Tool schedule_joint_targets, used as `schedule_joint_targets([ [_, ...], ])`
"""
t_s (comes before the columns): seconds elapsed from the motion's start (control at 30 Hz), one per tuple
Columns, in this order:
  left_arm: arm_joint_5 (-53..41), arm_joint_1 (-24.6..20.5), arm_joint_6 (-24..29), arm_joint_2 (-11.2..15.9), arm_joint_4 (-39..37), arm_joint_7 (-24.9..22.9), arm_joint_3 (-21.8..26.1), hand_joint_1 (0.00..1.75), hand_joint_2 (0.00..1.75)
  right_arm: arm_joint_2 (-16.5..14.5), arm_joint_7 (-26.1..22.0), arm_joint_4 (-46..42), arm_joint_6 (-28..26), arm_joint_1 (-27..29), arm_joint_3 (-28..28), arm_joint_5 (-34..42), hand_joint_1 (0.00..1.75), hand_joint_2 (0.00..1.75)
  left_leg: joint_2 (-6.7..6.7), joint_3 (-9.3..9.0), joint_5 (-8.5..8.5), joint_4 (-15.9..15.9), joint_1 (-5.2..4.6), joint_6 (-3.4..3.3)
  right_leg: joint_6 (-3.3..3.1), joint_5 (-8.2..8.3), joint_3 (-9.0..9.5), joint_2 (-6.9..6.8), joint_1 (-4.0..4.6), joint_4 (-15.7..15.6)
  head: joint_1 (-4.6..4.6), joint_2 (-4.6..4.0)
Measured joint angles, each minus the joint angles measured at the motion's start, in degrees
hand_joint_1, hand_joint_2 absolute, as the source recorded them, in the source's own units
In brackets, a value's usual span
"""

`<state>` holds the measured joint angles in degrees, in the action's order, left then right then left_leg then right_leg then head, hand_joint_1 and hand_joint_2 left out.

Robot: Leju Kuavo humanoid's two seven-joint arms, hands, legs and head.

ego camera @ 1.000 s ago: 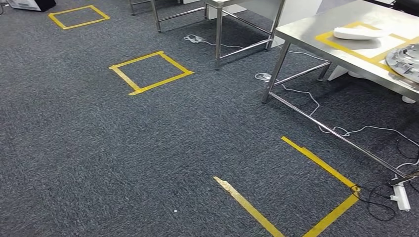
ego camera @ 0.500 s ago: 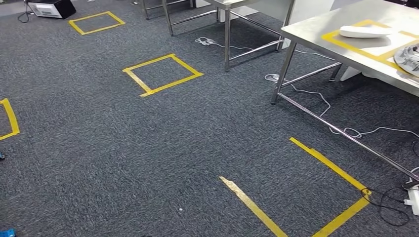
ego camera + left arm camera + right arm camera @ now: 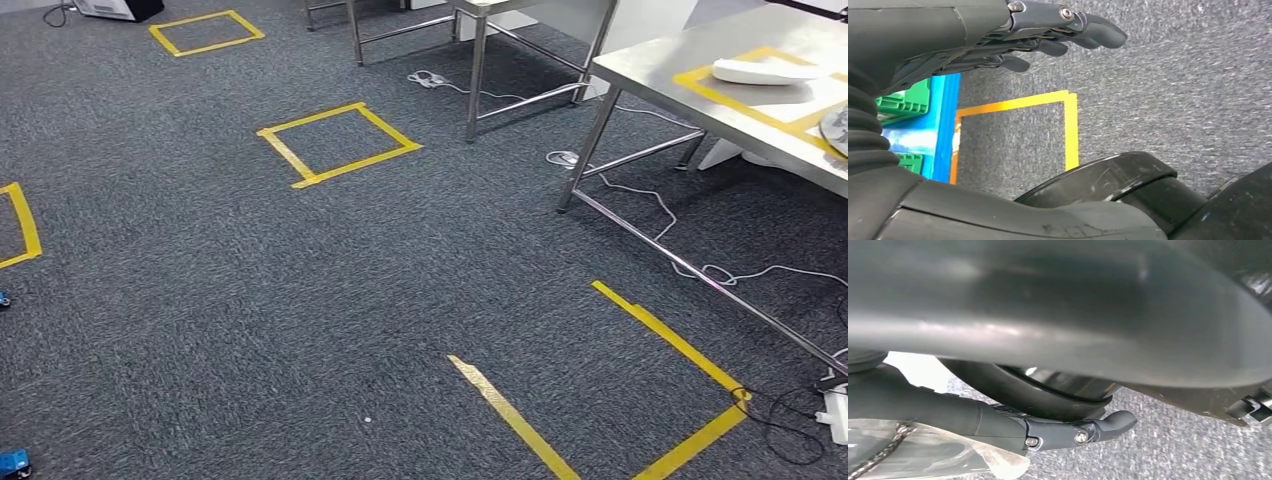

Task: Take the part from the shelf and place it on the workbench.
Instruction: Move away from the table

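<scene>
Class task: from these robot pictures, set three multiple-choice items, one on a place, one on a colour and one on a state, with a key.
1. Where does the white object lie?
A. On the carpet
B. On the steel workbench
C. Under a table

2. What colour are the tape squares on the floor?
A. Yellow
B. Red
C. White

3. What is the left hand doing?
A. Gripping a cable
B. Holding a white object
C. Holding nothing

Key: B, the white object rests on the steel workbench, inside a tape outline. A, the tape squares are yellow on grey carpet. C, the left hand hangs over the carpet with bare fingers.
</scene>
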<state>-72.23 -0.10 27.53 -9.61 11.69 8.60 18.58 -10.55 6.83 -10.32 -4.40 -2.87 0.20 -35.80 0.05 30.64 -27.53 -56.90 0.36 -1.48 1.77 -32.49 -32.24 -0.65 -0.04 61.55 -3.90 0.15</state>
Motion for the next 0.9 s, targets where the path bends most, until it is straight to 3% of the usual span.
schedule_joint_targets([
  [0.07, 0.0, 0.0, -0.2, 0.0, 0.0, -0.3, 0.0, 0.0, 1.75, 0.0, -0.1, 0.0, -0.1, -0.2, 0.0, 0.0, 0.0, 0.0, 0.03, 0.14, 0.06, 0.0, -0.02, -0.11, 0.38, -3.39, -3.54, 0.36, -0.04, 7.7, 0.1, 0.0],
  [0.1, 0.0, 0.0, -0.3, 0.1, 0.0, -0.4, 0.1, 0.0, 1.75, 0.0, -0.1, 0.0, -0.1, -0.3, 0.0, 0.0, 0.0, 0.0, 0.04, 0.15, 0.06, 0.0, -0.02, -0.12, 0.53, -4.18, -4.94, 0.42, -0.07, 10.8, 0.08, 0.0],
  [0.13, 0.0, 0.0, -0.3, 0.1, 0.0, -0.4, 0.1, 0.0, 1.75, 0.0, -0.1, -0.1, -0.1, -0.4, 0.0, 0.0, 0.0, 0.0, 0.02, 0.11, 0.07, 0.0, -0.02, -0.12, 0.64, -3.9, -5.46, 0.43, -0.09, 11.9, 0.09, 0.0],
  [0.17, -0.1, 0.0, -0.3, 0.1, 0.0, -0.4, 0.1, 0.0, 1.75, 0.1, -0.1, -0.1, -0.1, -0.4, -0.1, -0.1, 0.0, 0.0, -0.07, 0.02, 0.06, 0.0, 0.01, -0.11, 0.69, -2.49, -4.84, 0.43, -0.14, 10.7, 0.1, 0.0],
  [0.23, -0.1, 0.0, -0.3, 0.0, 0.0, -0.4, 0.1, 0.0, 1.75, 0.1, 0.0, -0.1, 0.0, -0.3, -0.1, -0.2, 0.0, 0.0, -0.3, -0.24, -0.04, 0.0, 0.03, 0.06, 0.7, 1.61, -1.26, 0.48, -0.32, 3.2, 0.11, 0.0],
  [0.27, -0.2, 0.0, -0.3, 0.0, 0.0, -0.4, 0.1, 0.0, 1.75, 0.0, 0.0, -0.1, 0.0, -0.2, -0.1, -0.2, 0.0, 0.0, -0.41, -0.24, -0.11, -0.2, -0.07, 0.24, 0.61, 2.9, 0.56, 0.56, -0.35, -0.7, 0.17, 0.0],
  [0.33, -0.3, 0.0, -0.3, 0.0, 0.0, -0.4, 0.2, 0.0, 1.75, 0.0, -0.1, -0.1, 0.1, 0.0, -0.1, -0.4, 0.0, 0.0, -0.5, 0.08, -0.04, -0.3, -0.28, 0.83, 0.03, 3.4, 2.31, 0.74, -0.28, -4.3, 0.17, 0.0],
  [0.4, -0.3, -0.1, -0.2, 0.0, 0.0, -0.4, 0.2, 0.0, 1.75, 0.0, -0.2, -0.1, 0.1, 0.2, -0.1, -0.6, 0.0, 0.0, -0.49, 0.4, 0.09, -0.4, -0.29, 1.38, -0.83, 3.42, 2.41, 0.79, -0.24, -4.6, 0.09, 0.0],
  [0.47, -0.4, -0.1, 0.0, 0.0, 0.0, -0.3, 0.3, 0.0, 1.75, 0.0, -0.4, -0.1, 0.1, 0.2, -0.1, -0.7, 0.0, 0.0, -0.45, 1.02, -1.13, -2.1, -0.18, 1.9, -1.5, 3.68, 2.43, 0.64, -0.41, -4.9, -0.03, 0.0],
  [0.57, -0.4, -0.3, 0.7, 0.1, 0.0, -0.2, 0.5, 0.0, 1.75, 0.0, -0.7, -0.1, 0.1, 0.2, -0.1, -0.9, 0.0, 0.0, -0.36, 4.95, -6.28, -11.7, -0.05, 2.58, -2.12, 3.77, 2.42, 0.24, -0.48, -5.0, -0.25, 0.0],
  [0.63, -0.4, -0.5, 1.0, 0.1, 0.0, -0.2, 0.7, 0.0, 1.75, 0.0, -0.8, -0.1, 0.0, 0.2, -0.1, -1.0, 0.0, 0.0, -0.34, 6.74, -7.67, -16.5, -0.02, 2.73, -2.16, 3.75, 2.42, 0.07, -0.45, -5.0, -0.23, 0.0],
  [0.67, -0.4, -0.5, 1.1, 0.1, 0.0, -0.2, 0.8, 0.0, 1.75, 0.0, -0.8, -0.1, 0.0, 0.2, -0.1, -1.0, 0.0, 0.0, -0.34, 6.3, -6.76, -15.9, -0.01, 2.69, -2.15, 3.74, 2.47, 0.07, -0.44, -4.9, -0.24, 0.0],
  [0.7, -0.4, -0.5, 1.1, 0.1, 0.0, -0.3, 0.8, 0.0, 1.75, 0.0, -0.8, -0.1, 0.0, 0.2, -0.1, -1.0, 0.0, 0.0, -0.33, 4.92, -4.9, -13.2, 0.01, 2.58, -2.13, 3.73, 2.57, 0.11, -0.45, -4.9, -0.24, 0.0],
  [0.77, -0.4, -0.4, 1.1, 0.1, 0.0, -0.4, 0.9, 0.0, 1.75, -0.1, -0.8, -0.1, 0.0, 0.2, -0.2, -1.1, 0.0, 0.0, -0.26, 1.39, -1.3, -5.6, -0.04, 2.17, -1.92, 3.63, 2.69, 0.21, -0.33, -4.9, -0.25, 0.0],
  [0.83, -0.4, -0.2, 1.0, 0.1, 0.0, -0.5, 1.0, 0.0, 1.75, -0.1, -0.7, -0.1, 0.0, 0.2, -0.2, -1.2, 0.0, 0.0, -0.2, -0.37, -0.51, -1.2, -0.19, 1.66, -1.41, 3.61, 2.38, 0.18, -0.11, -4.7, -0.19, 0.0],
  [0.9, -0.4, 0.0, 1.1, 0.1, 0.0, -0.5, 1.1, 0.0, 1.75, -0.1, -0.7, -0.1, 0.0, 0.1, -0.2, -1.3, 0.0, 0.0, -0.25, -0.41, -0.83, -0.6, -0.24, 1.17, -0.79, 3.74, 2.12, 0.05, -0.04, -4.7, -0.14, 0.0],
])
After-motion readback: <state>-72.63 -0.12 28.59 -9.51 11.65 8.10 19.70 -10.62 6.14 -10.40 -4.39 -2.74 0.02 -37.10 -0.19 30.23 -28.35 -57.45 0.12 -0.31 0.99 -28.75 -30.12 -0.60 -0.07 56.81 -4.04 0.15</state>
